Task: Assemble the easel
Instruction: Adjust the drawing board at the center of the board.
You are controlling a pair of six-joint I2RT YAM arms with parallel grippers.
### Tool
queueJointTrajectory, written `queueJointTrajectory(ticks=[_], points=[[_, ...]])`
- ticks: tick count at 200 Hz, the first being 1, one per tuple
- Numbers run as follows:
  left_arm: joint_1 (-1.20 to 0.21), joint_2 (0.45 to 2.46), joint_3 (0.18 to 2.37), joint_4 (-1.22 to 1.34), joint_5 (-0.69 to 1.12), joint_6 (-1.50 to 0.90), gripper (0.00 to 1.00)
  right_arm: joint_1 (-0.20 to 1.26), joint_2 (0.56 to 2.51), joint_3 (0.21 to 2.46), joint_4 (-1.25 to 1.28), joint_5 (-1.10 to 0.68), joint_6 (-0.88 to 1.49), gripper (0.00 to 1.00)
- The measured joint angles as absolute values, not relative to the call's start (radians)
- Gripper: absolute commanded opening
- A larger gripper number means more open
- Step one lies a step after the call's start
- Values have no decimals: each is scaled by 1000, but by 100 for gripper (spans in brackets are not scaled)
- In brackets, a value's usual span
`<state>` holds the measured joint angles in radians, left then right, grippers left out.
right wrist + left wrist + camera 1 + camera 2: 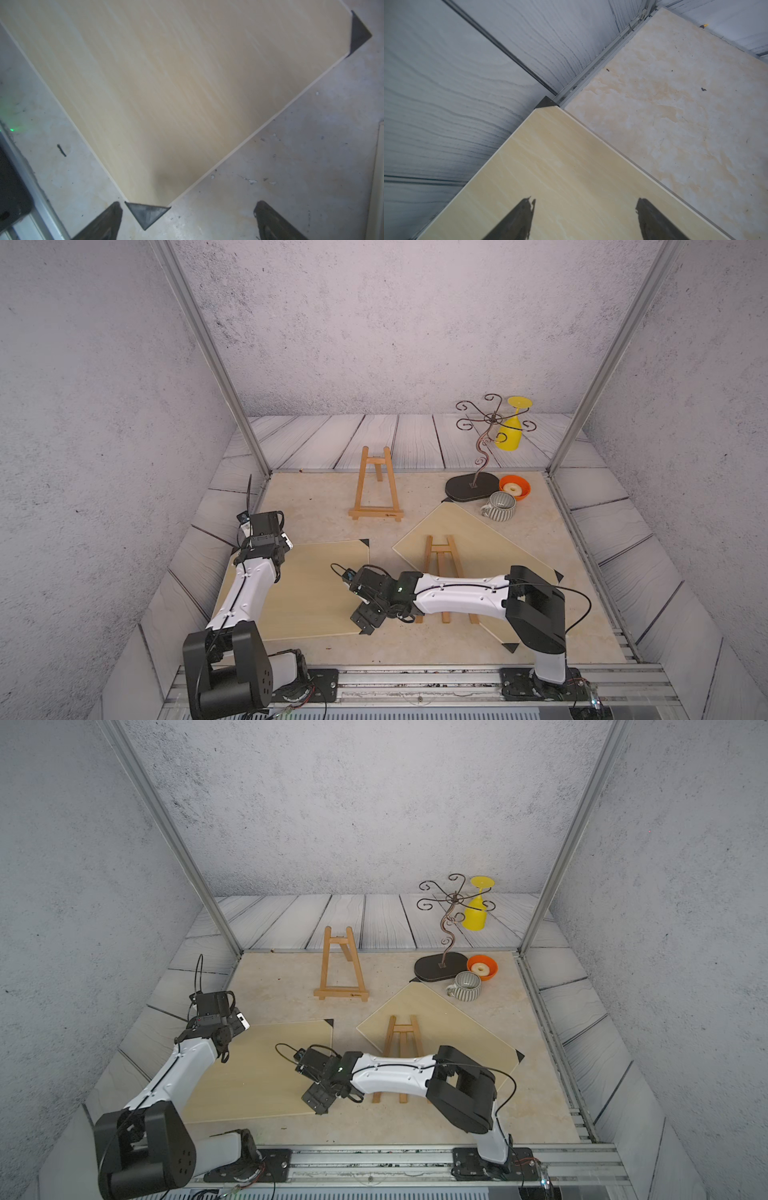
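Wood, pale and bare, made up both small easels. The standing easel (pixel 376 489) was upright at the far middle of the tabletop (pixel 316 506), with its back leg spread behind it. The lying easel (pixel 441 558) was flat on the right board (pixel 490 543), narrow end far and feet near. The right forearm crossed over its middle and hid that part in both top views.

The right gripper (pixel 188 219) hung low over the near right corner of the left board (pixel 316 593). It was just left of the lying easel's near feet and apart from them. Its 2 fingers (pixel 108 220) stood wide apart with nothing clamped. In the right wrist view the board's black corner cap (pixel 147 214) lay under the gap, close to 1 finger. Whether that finger touched the cap could not be told.

The left gripper (pixel 584 220) was over the far left corner of the same board, well apart from both easels. Its fingers (pixel 519 220) were spread, with only the board's surface showing below the gap.

At the far right stood a wire stand (pixel 471 489) with a yellow glass (pixel 510 435) hung upside down on it. An orange bowl (pixel 515 487) and a striped mug (pixel 500 506) sat just beside its dark base.
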<state>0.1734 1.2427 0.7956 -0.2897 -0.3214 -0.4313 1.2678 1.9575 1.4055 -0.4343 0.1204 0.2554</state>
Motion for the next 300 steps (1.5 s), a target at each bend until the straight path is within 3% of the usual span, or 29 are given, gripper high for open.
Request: queueJointTrajectory(ticks=[123, 225, 300], points=[[218, 1196, 805, -323, -262, -418, 83, 1342, 2095, 1478, -400, 290, 226, 99], [308, 1251, 842, -363, -224, -339, 82, 1114, 2102, 1471, -367, 287, 276, 99], [434, 1338, 842, -345, -144, -260, 81, 1098, 2011, 1429, -363, 190, 309, 99]])
